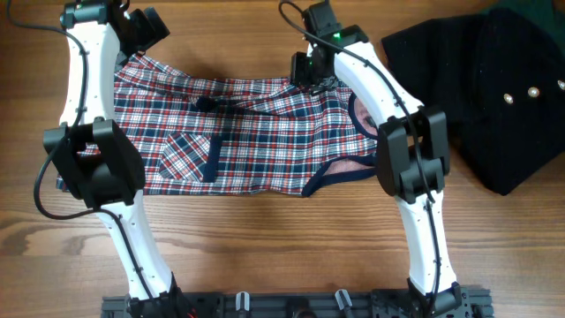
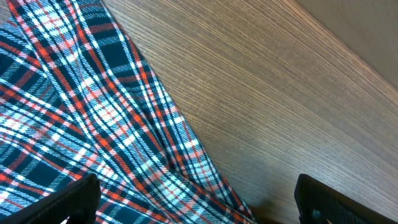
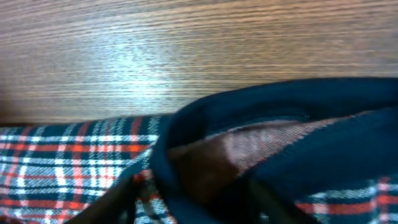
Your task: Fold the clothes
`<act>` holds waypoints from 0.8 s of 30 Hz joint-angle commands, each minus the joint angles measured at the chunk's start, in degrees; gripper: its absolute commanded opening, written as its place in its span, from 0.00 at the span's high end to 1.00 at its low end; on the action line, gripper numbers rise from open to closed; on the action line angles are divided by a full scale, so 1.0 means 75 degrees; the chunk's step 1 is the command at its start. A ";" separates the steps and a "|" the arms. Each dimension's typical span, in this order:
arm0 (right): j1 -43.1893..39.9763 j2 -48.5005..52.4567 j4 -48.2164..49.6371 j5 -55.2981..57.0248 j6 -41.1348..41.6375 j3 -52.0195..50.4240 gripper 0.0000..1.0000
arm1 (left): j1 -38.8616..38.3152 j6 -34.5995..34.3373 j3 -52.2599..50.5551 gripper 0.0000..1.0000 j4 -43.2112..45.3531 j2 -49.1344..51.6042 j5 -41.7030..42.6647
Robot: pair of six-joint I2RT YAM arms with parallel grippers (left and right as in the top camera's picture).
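As my pale wooden worktop (image 1: 265, 238) carries the sleeveless red, white and navy plaid garment (image 1: 256, 132) spread across its middle, both my tools sit at the cloth's far edge.

The plaid garment lies sideways between my two white arms, with a patch pocket face up left of centre and the navy-trimmed openings toward the right. A crumpled black garment with small metal studs (image 1: 477, 97) lies at the worktop's right end. My left tool (image 2: 199, 205) hangs over the plaid's far left corner, released, its fingers (image 2: 56, 202) wide apart, one over cloth and the other over bare wood. My right tool (image 3: 196, 208) is down at the navy trim (image 3: 249, 106). Its blurred dark fingers flank the fold, and I cannot tell whether they are clenched on it.
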 commanded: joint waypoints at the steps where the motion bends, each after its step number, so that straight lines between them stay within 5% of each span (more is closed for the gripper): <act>1: 0.0044 0.0210 0.0122 0.0140 -0.0297 -0.0044 0.58 | -0.0015 0.0099 0.0131 0.01 -0.0006 -0.0198 -0.0163; 6: 0.0044 0.0210 0.0198 0.0169 -0.0297 -0.0044 0.95 | -0.0015 0.0254 0.0131 0.01 -0.0006 -0.0198 -0.0245; 17: -0.0265 0.0189 0.1635 0.0676 -0.1247 0.0624 0.96 | -0.0032 0.0268 0.0131 0.01 -0.0009 -0.0198 -0.0277; 24: -0.1011 0.0192 0.2984 0.0708 -0.0708 0.0641 0.96 | -0.0085 0.0268 0.0131 0.00 -0.0006 -0.0198 -0.0274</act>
